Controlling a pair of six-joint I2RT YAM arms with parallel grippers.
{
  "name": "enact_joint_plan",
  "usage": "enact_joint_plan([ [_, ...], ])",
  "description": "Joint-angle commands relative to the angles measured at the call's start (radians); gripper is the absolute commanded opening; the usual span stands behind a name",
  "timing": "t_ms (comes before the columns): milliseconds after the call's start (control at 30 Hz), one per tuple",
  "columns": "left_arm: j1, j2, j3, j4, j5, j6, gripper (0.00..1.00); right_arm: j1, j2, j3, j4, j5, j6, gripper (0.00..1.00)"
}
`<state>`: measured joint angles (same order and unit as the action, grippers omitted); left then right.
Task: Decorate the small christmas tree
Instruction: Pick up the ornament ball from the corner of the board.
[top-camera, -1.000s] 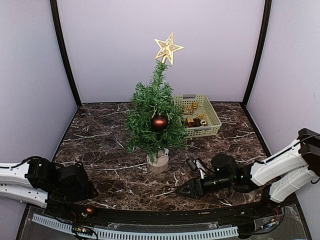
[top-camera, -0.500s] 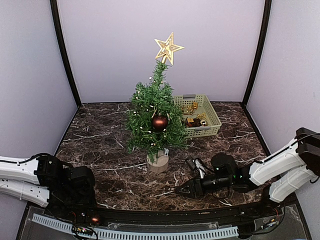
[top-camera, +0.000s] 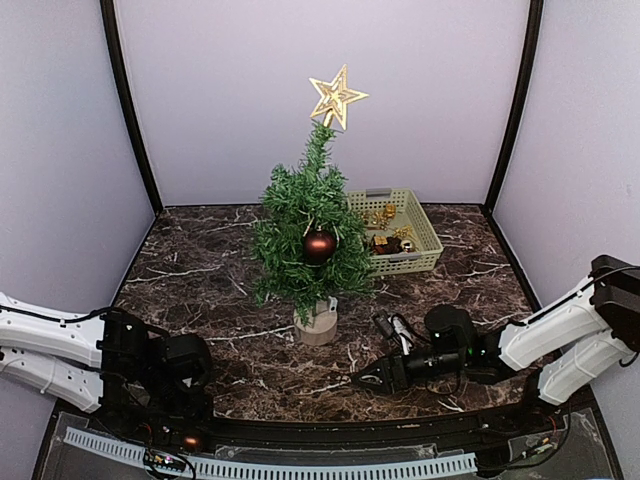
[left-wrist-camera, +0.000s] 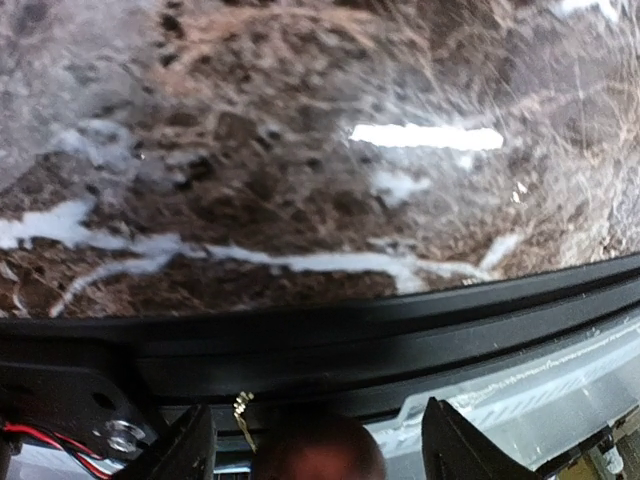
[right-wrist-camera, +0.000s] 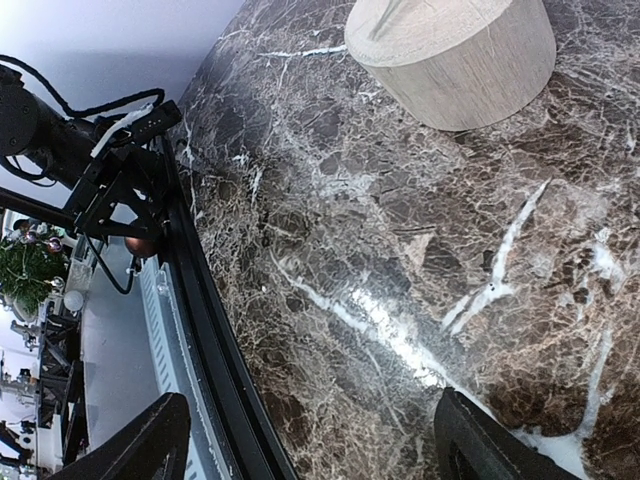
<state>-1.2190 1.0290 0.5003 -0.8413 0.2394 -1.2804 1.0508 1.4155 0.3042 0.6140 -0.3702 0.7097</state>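
Top external: small christmas tree (top-camera: 308, 225) upright mid-table on the marble table (top-camera: 200, 260), gold star (top-camera: 337, 97) on top, one hung bauble (top-camera: 319, 246) on the front branches; green basket (top-camera: 432, 240) of gold ornaments just behind-right of the tree, contact with the branches impossible to tell; left gripper (top-camera: 186, 418) tipped down over the near edge, right above a loose bauble (top-camera: 190, 440) lying beyond the black rail (top-camera: 330, 432), off the marble; right gripper (top-camera: 360, 381) low over the table, front-right of the stump base (top-camera: 317, 325), pointing left, carrying nothing. Left wrist: fingers (left-wrist-camera: 195, 445) spread wide either side of the loose bauble, gaps on both sides, so not gripped yet; gold hanger cap (left-wrist-camera: 243, 408) at the bauble's left; black rail between bauble and marble. Right wrist: fingers (right-wrist-camera: 150, 440) wide apart, nothing between; stump base ahead and well apart; left arm (right-wrist-camera: 100, 170) and loose bauble far off at the rail. Step in hand, by my read: left-side pickup of a second bauble from past the table edge. Next move needs: slightly lower, centred on the ball, gentle close; round and glossy, likely to squirt out; then lift clear of the rail, carry to a bare branch, hanger over a needle tip; hanger orientation hard to judge from here.
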Motion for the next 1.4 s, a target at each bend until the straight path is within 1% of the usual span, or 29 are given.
enact_joint_plan([
  [0, 0.007, 0.012, 0.047, -0.031, 0.089, 0.069, 0.75, -0.008, 0.015, -0.007, 0.063, -0.017, -0.018, 0.86],
  [167, 0.006, 0.009, 0.054, -0.084, 0.128, 0.095, 0.75, -0.011, 0.03, -0.001, 0.074, -0.018, -0.017, 0.86],
  [333, 0.006, 0.001, 0.023, -0.105, 0.17, 0.1, 0.75, -0.012, 0.036, -0.004, 0.096, -0.022, -0.011, 0.85],
  [433, 0.006, 0.006, 0.015, -0.081, 0.178, 0.106, 0.74, -0.011, 0.037, -0.006, 0.098, -0.023, -0.012, 0.85],
  [600, 0.004, 0.057, -0.005, -0.015, 0.203, 0.129, 0.72, -0.012, 0.031, -0.011, 0.099, -0.02, -0.011, 0.85],
  [700, 0.004, 0.086, -0.003, -0.006, 0.216, 0.158, 0.7, -0.011, 0.023, -0.017, 0.095, -0.015, -0.01, 0.85],
  [767, 0.004, 0.103, -0.001, -0.011, 0.218, 0.172, 0.67, -0.013, 0.017, -0.021, 0.093, -0.01, -0.012, 0.85],
  [867, 0.004, 0.111, 0.006, -0.027, 0.208, 0.18, 0.57, -0.013, 0.009, -0.025, 0.089, -0.006, -0.011, 0.84],
  [967, 0.004, 0.107, 0.016, -0.034, 0.2, 0.177, 0.5, -0.015, -0.006, -0.024, 0.081, -0.004, -0.007, 0.84],
  [1067, 0.004, 0.101, 0.049, -0.061, 0.168, 0.179, 0.47, -0.017, -0.039, -0.012, 0.048, -0.003, -0.009, 0.84],
  [1233, 0.018, 0.095, 0.173, -0.083, 0.106, 0.176, 0.47, -0.023, -0.147, 0.038, -0.086, 0.011, -0.04, 0.85],
  [1300, 0.043, 0.095, 0.229, -0.08, 0.088, 0.189, 0.48, -0.027, -0.2, 0.06, -0.152, 0.027, -0.055, 0.85],
  [1367, 0.102, 0.102, 0.297, -0.082, 0.071, 0.228, 0.48, -0.032, -0.255, 0.085, -0.228, 0.05, -0.071, 0.85],
])
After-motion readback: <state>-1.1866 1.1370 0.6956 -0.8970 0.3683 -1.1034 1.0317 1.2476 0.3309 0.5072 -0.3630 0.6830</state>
